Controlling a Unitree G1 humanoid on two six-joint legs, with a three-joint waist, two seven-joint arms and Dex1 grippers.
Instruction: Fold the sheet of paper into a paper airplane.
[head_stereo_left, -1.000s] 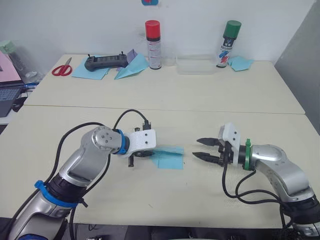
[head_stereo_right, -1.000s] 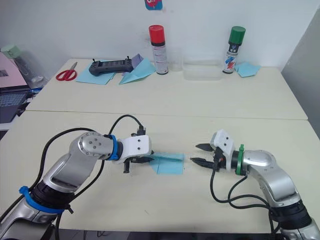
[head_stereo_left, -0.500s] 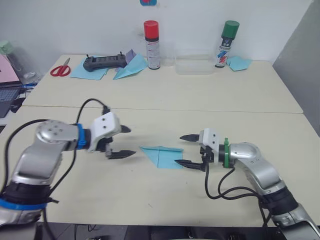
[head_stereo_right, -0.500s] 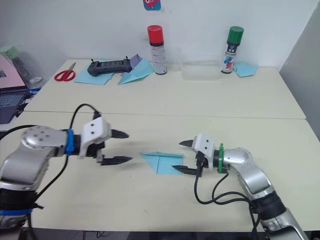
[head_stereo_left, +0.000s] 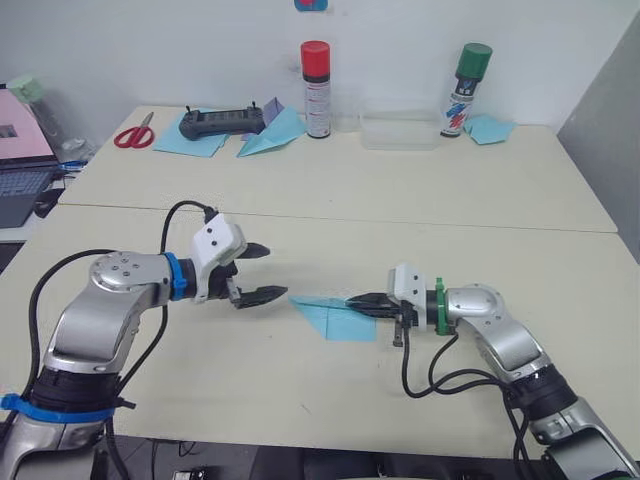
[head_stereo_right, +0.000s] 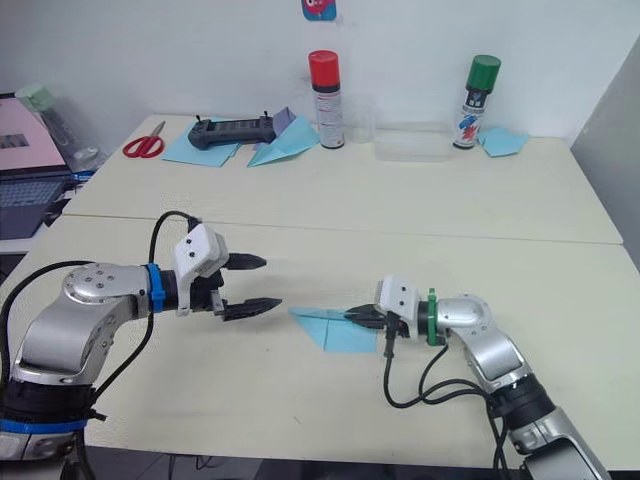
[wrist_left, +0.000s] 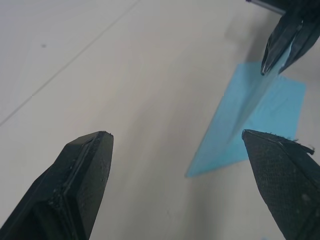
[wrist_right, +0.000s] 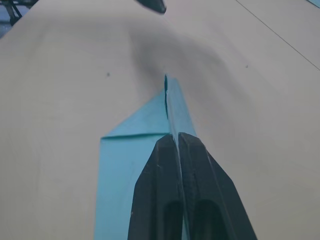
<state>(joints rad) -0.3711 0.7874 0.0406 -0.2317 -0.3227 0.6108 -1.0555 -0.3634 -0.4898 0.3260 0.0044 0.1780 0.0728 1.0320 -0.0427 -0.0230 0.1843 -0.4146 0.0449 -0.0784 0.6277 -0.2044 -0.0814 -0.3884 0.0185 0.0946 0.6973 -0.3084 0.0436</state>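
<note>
The sheet of paper (head_stereo_left: 325, 314) is light blue and lies folded into a pointed wedge at the middle of the near table. Its tip points toward my left arm. My right gripper (head_stereo_left: 352, 301) is shut on a raised fold at the wedge's right end, and in the right wrist view the crease (wrist_right: 168, 107) runs out from between the fingertips. My left gripper (head_stereo_left: 272, 272) hovers open just left of the paper's tip, touching nothing. In the left wrist view the paper (wrist_left: 245, 120) lifts up toward the right gripper (wrist_left: 280, 45).
On the far table stand a red-capped spray can (head_stereo_left: 316, 75), a green-capped can (head_stereo_left: 466, 78) and a clear box (head_stereo_left: 398, 130). A black controller (head_stereo_left: 220, 122) on blue sheets, a blue dart plane (head_stereo_left: 270, 135) and scissors (head_stereo_left: 135, 132) lie far left. A laptop (head_stereo_left: 20, 150) sits at the left edge.
My left gripper let go of the paper, drew back to the left and opened wide. My right gripper moved in to the paper's right end and shut on its fold.
</note>
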